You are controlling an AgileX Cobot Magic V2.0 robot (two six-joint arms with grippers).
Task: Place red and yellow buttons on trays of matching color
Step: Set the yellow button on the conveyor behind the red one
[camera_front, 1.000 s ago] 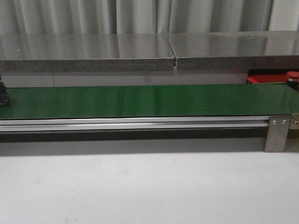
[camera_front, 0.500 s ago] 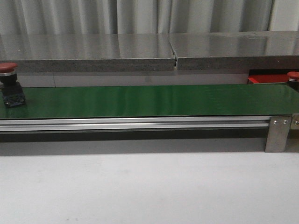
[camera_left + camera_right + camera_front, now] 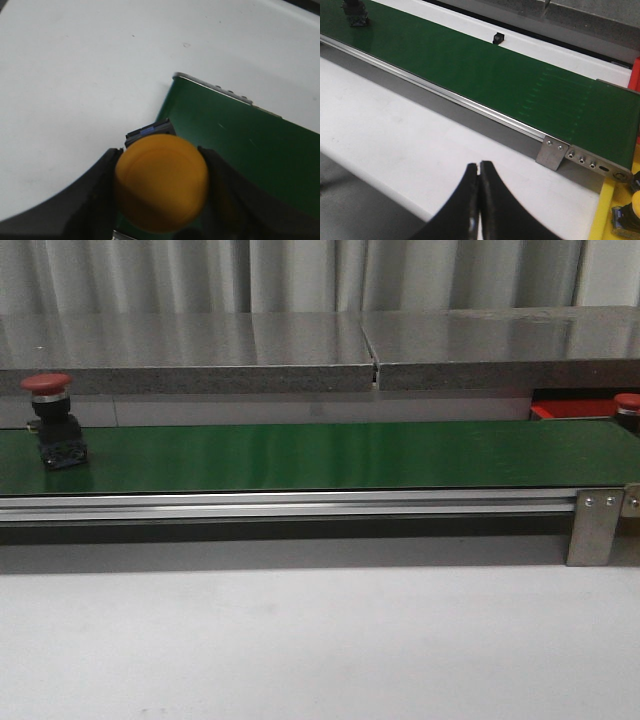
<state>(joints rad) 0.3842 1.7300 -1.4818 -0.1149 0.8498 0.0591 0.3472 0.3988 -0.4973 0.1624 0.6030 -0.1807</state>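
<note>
Smooth, curved, matte black jaws

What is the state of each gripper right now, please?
Left gripper: shut on a yellow button.
Right gripper: shut, holding nothing.

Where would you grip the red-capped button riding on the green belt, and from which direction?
Grip the red-capped button from above, closing on the narrower dark stem just under its domed cap. It stands upright on the green belt with the cap wider than the stem, so the cap's lip should stop it slipping out. The boxy base sits against the belt, leaving little room lower down.
</note>
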